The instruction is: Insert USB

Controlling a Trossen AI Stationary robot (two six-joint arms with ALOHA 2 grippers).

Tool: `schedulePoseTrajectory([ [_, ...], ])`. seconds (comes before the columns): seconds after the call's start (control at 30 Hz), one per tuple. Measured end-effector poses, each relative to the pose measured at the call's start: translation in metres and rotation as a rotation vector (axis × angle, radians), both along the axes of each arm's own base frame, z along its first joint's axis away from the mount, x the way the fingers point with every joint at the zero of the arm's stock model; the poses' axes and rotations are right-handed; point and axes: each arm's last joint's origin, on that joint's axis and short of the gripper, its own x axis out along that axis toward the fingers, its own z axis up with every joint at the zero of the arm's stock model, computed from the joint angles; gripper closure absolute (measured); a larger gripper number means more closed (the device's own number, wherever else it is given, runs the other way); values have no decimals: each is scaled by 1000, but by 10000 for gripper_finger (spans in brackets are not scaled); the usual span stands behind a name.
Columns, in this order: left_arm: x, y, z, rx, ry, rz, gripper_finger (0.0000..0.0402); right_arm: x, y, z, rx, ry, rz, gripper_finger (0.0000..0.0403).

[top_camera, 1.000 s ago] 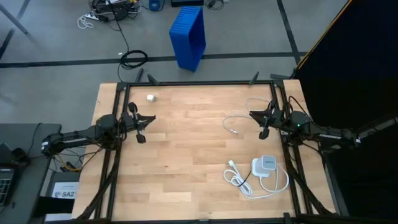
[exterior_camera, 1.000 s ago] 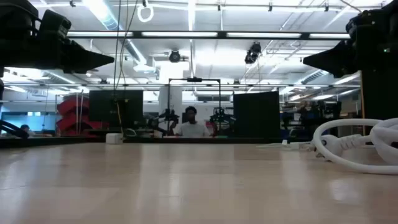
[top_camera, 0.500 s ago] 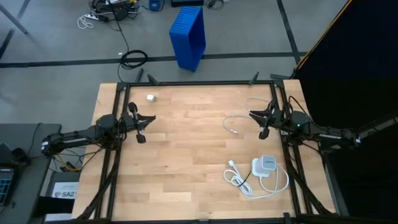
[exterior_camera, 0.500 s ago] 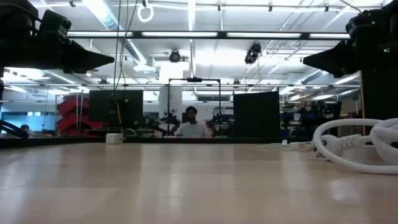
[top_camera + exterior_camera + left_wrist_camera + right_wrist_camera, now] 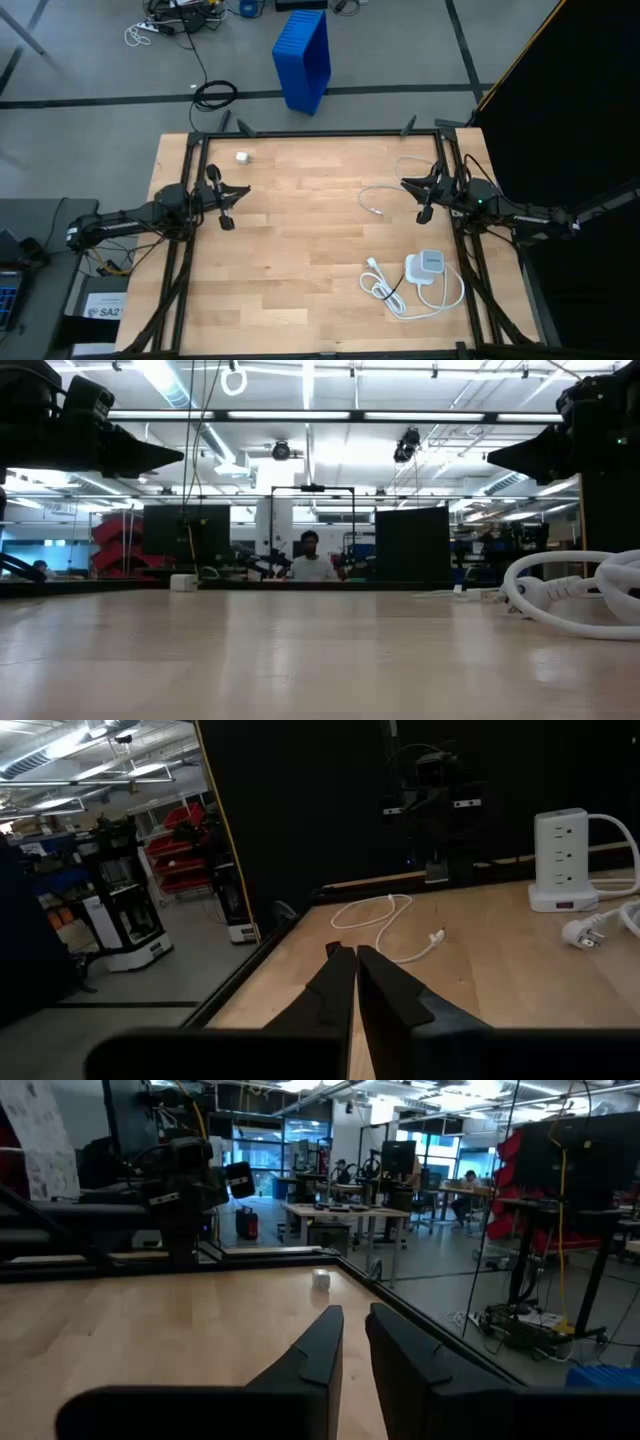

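Observation:
The USB (image 5: 384, 194) is a thin white cable lying in a loose loop on the table's right half, its plug (image 5: 376, 211) pointing toward the near edge. The left wrist view also shows the USB (image 5: 383, 913) and its plug (image 5: 437, 934) flat on the wood. My right gripper (image 5: 420, 197) hovers just right of the loop, shut and empty (image 5: 355, 1312). My left gripper (image 5: 228, 200) waits over the left half, shut (image 5: 355, 952), pointing across the table at the cable.
A white charger block (image 5: 427, 266) with a thick white cord (image 5: 400, 292) coiled beside it lies near the right near corner; in the left wrist view the block (image 5: 560, 860) shows sockets. A small white object (image 5: 243, 157) sits toward the far left. A person (image 5: 308, 560) sits beyond the table.

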Motion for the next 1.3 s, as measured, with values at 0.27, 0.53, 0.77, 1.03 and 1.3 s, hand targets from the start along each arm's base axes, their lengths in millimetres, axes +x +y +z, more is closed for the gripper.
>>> schedulePoseTrajectory([
  [0.27, 0, 0, 0, 0, 0, 0, 401, 0, 0, 0, 0, 0, 0, 362],
  [0.53, 0, 0, 0, 0, 0, 0, 401, 0, 0, 0, 0, 0, 0, 375],
  [0.77, 0, 0, 0, 0, 0, 0, 401, 0, 0, 0, 0, 0, 0, 379],
  [1.03, 0, 0, 0, 0, 1, 0, 401, 0, 0, 0, 0, 0, 0, 366],
  [1.3, 0, 0, 0, 0, 0, 0, 401, 0, 0, 0, 0, 0, 0, 365],
])
